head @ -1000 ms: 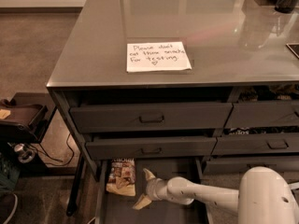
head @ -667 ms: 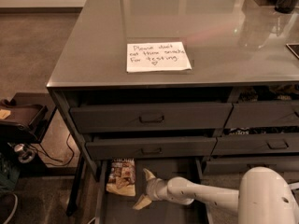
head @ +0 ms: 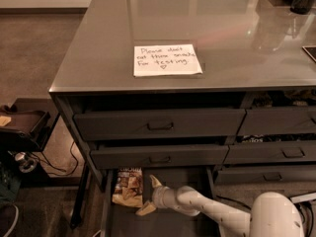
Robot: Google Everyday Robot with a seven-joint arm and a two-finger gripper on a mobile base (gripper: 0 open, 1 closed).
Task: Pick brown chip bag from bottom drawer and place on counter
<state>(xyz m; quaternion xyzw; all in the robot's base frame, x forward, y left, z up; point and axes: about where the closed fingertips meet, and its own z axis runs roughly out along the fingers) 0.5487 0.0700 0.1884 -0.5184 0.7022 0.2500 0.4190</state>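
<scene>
Moving: end effector (head: 150, 197), spread, by brown chip bag (head: 127, 186)

The bottom drawer (head: 132, 224), end effector (head: 149, 196) inside, seems cropped below.

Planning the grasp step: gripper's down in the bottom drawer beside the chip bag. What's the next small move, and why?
Probably ease the gripper slightly left, then close. Its jaws stand spread just right of the brown chip bag, which lies flat on the bottom drawer floor and is not yet between them. Lifting to the counter can only follow a grip.
</scene>
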